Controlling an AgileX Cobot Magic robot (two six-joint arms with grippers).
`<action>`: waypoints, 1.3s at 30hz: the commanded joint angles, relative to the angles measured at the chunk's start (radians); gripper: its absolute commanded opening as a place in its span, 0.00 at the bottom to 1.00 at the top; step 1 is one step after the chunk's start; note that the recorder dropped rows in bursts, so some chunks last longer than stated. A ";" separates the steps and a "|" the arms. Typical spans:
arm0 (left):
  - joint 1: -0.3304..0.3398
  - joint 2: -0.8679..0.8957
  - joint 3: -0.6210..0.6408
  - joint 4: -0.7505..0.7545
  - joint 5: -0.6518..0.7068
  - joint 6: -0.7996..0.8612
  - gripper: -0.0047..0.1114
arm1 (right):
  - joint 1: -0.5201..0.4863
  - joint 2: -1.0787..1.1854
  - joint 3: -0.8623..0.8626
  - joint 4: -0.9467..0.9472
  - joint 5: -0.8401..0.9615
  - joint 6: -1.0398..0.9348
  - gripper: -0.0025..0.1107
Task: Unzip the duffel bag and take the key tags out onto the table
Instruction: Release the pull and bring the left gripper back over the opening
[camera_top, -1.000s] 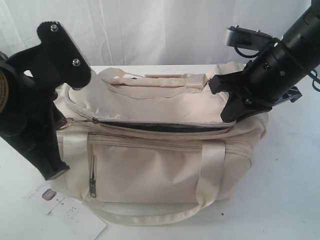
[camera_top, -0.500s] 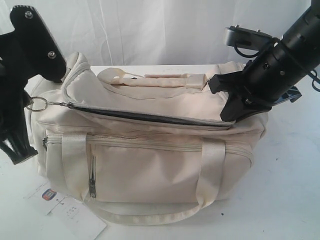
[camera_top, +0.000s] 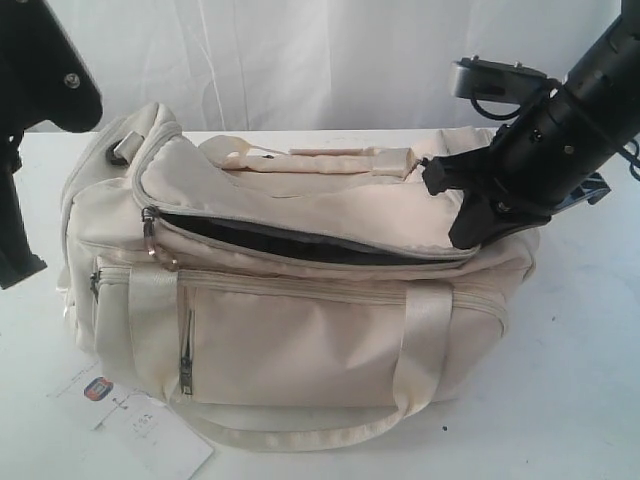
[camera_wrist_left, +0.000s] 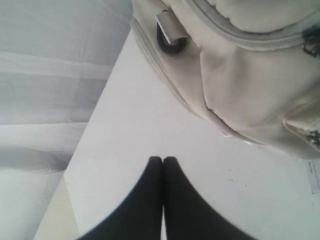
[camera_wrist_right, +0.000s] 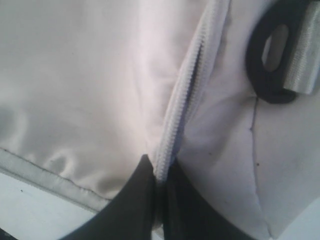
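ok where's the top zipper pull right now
In the exterior view the zipper pull hangs at the left end of the duffel bag's open top zipper, just above the front pocket.

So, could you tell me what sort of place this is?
Probably a robot test bench: a plain white tabletop, a white draped backdrop and a black robot arm at a cream fabric duffel bag.

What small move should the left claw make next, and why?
Probably open the left claw and move it to the zipper pull on the duffel bag. The zipper is only partly undone, this claw hangs shut and empty beside the bag, the right claw pinches the bag's end, and no key tags show.
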 joint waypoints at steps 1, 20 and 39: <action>0.047 -0.009 0.003 0.018 -0.040 -0.047 0.04 | -0.008 -0.010 0.003 -0.022 0.020 -0.005 0.02; 0.104 -0.007 0.071 -0.506 -0.334 -0.069 0.47 | -0.008 -0.010 0.003 -0.020 0.008 -0.009 0.02; 0.188 0.075 0.229 -0.247 -0.662 -0.657 0.64 | -0.008 -0.010 0.003 -0.016 0.002 -0.009 0.02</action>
